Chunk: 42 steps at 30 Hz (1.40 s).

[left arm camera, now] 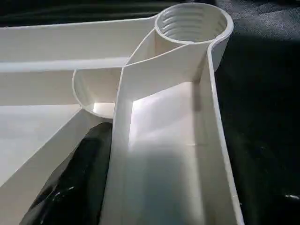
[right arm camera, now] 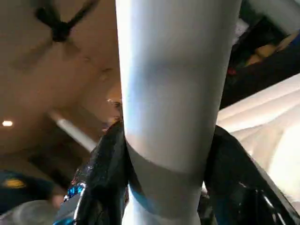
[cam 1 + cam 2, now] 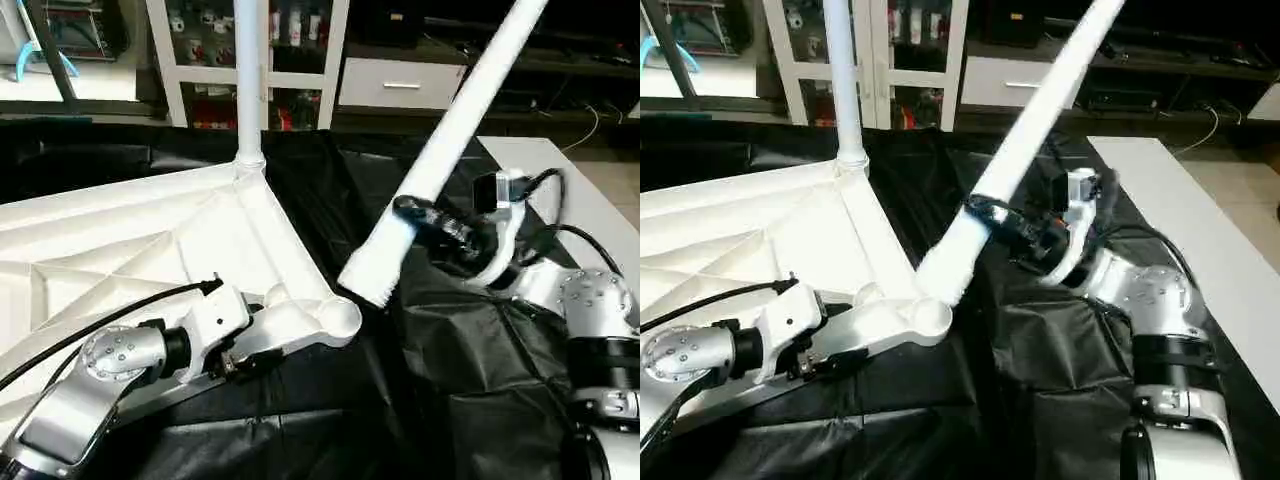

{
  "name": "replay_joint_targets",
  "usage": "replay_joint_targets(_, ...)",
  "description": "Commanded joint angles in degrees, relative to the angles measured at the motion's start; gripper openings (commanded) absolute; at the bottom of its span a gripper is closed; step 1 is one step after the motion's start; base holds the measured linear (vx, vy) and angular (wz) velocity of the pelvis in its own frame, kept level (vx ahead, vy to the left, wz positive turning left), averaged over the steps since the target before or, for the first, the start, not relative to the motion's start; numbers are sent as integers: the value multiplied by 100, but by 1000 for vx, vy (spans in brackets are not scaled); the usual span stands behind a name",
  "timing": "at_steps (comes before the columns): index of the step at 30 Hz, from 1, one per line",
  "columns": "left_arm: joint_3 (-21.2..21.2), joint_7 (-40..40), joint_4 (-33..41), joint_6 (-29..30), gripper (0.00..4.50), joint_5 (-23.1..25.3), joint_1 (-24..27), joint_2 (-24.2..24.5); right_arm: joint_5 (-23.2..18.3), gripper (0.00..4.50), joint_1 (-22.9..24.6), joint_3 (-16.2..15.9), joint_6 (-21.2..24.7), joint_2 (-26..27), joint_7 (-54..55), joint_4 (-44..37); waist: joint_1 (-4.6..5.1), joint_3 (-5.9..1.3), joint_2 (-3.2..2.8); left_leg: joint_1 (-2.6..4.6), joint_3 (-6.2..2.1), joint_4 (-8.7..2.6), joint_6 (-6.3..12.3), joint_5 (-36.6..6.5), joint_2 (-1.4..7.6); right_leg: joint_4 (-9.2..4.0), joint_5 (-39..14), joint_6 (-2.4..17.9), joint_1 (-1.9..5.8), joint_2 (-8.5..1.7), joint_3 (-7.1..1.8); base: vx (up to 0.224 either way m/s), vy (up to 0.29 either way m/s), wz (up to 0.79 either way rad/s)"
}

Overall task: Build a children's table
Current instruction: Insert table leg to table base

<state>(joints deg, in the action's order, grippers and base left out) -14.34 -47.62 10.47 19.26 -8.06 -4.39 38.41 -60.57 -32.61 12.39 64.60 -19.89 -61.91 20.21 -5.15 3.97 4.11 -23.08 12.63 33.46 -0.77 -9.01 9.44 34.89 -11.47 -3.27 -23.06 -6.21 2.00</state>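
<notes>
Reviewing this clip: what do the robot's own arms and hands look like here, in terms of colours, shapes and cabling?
Both arms are silver metal with rounded, bolt-studded joint housings, one at the left arm and one at the right arm. A black cable loops along the left forearm to a white wrist block; black cables also curl around the right wrist. The right hand has two glossy black fingers. The left hand is dark beneath its white block.

The slanted leg point(image 3: 455, 130) in the right claw point(image 3: 412, 214) is crossing the air toward one o'clock, its threaded end hanging just beside the open corner socket point(image 3: 340, 318). The standing leg point(image 3: 248, 80) is blocking twelve o'clock. Black cloth point(image 3: 470, 370) at four o'clock is probably lying clear.
</notes>
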Motion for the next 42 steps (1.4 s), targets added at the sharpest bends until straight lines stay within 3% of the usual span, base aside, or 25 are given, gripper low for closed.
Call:
replay_joint_targets(1,-412,-16,-190,217,315,243,184,-51,-203,182,-34,102,183,-62,-66,-167,71,-124,-64,312,-359,-583,-847,-3405,399,-627,-3350,515,-185,-285,-233,0,0,0)
replay_joint_targets(9,-425,-11,-180,251,315,282,173,-81,-764,182,-85,439,807,-31,117,-214,68,-125,-44,312,-378,-588,-859,-3453,397,-660,-3587,443,-195,-317,-240,0,0,0)
replay_joint_targets(20,-438,-3,-145,253,315,331,222,-111,-1397,182,-3,599,1428,-72,-14,-432,51,-150,-34,301,-375,-598,-893,-3357,408,-655,-3528,414,-198,-321,-239,0,0,0)
replay_joint_targets(23,-441,3,-134,250,315,350,227,-115,-803,182,122,407,725,29,246,-697,43,-172,-32,296,-355,-614,-918,-3236,411,-653,-3381,393,-185,-324,-231,0,0,0)
replay_joint_targets(25,-456,26,-152,220,315,397,225,-118,827,182,383,-406,-918,170,800,-1054,45,-172,-45,277,-343,-637,-998,-3201,416,-663,-3316,354,-190,-327,-216,0,0,0)
replay_joint_targets(27,-471,37,-158,210,315,423,224,-125,1464,182,512,-686,-1703,309,1034,-1119,67,-174,-46,286,-332,-629,-1030,-3276,408,-671,-3356,359,-210,-323,-218,0,0,0)
replay_joint_targets(31,-486,51,-127,233,315,441,219,-155,1746,182,595,-642,-2219,451,1322,-1159,74,-193,-63,306,-334,-667,-971,-3322,417,-627,-2954,471,-192,-267,-234,0,0,0)
replay_joint_targets(34,-491,44,-133,228,315,456,212,-163,1828,182,609,-635,-2226,474,1542,-1178,77,-187,-79,297,-319,-676,-947,-3317,401,-613,-2756,482,-184,-240,-252,0,0,0)
replay_joint_targets(36,-498,35,-156,219,315,460,189,-171,1668,182,542,-344,-2195,676,1841,-1053,86,-187,-75,302,-320,-665,-920,-3367,390,-625,-2832,498,-195,-253,-265,0,0,0)
replay_joint_targets(42,-486,30,-194,198,315,481,190,-173,1468,182,493,-146,-2096,847,2129,-958,91,-183,-80,305,-326,-671,-908,-3343,392,-623,-2807,486,-185,-249,-265,0,0,0)
